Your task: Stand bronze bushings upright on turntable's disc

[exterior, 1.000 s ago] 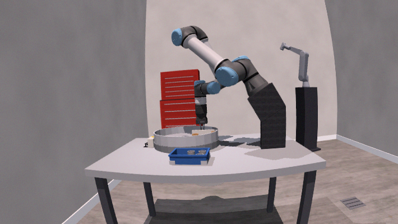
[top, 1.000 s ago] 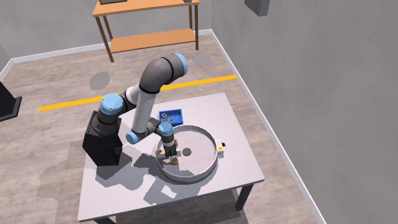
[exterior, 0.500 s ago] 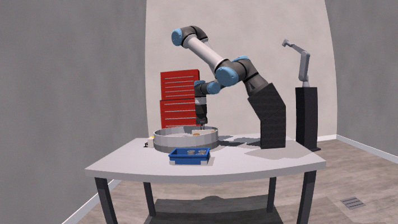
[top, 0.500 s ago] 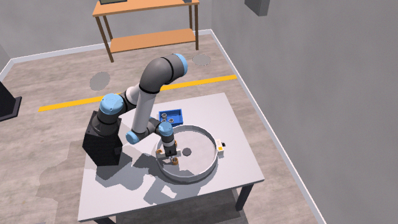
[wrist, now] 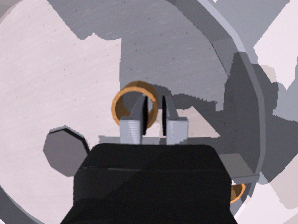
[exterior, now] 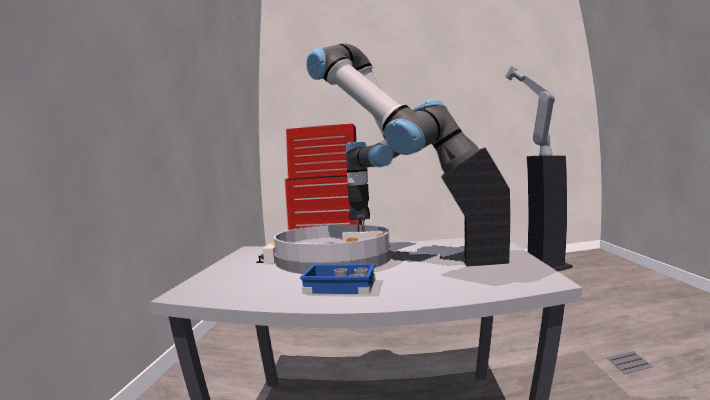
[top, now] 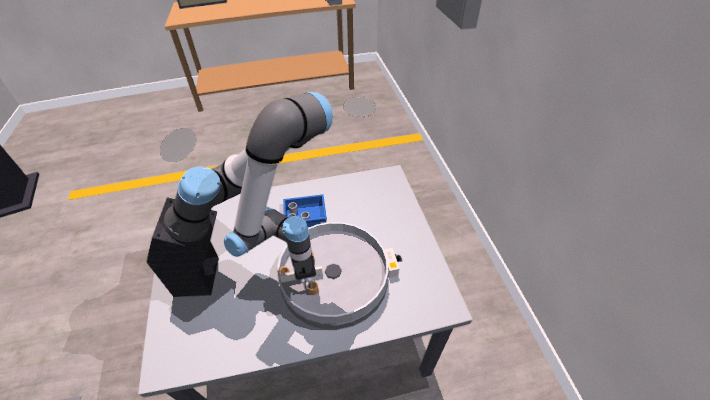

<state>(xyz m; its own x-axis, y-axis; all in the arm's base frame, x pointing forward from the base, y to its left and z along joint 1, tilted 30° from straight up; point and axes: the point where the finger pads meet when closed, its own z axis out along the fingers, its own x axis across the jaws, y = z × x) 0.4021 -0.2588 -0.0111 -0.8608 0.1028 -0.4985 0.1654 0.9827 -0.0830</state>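
Note:
My gripper (top: 308,285) (exterior: 360,228) (wrist: 155,107) is partly open low over the turntable's disc (top: 355,250) (wrist: 30,75). In the wrist view its fingers straddle the near wall of a bronze bushing (top: 312,288) (wrist: 117,109), which stands upright with its open end up; neither finger visibly grips it. A second bronze bushing (top: 284,270) (wrist: 240,193) is near the rim. A third bronze bushing (top: 313,255) (exterior: 352,240) is mostly hidden behind the gripper. The hub (top: 333,271) (wrist: 65,152) is bare. The blue crate (top: 317,203) (exterior: 330,286) holds steel bushings (top: 292,206) (exterior: 341,272); no bronze shows there.
A raised wall (top: 345,318) (exterior: 300,251) surrounds the disc. A pale bar (top: 287,278) (exterior: 367,234) reaches from the wall towards the hub, close beside the gripper. A small white box (top: 393,265) (exterior: 269,253) stands outside the wall.

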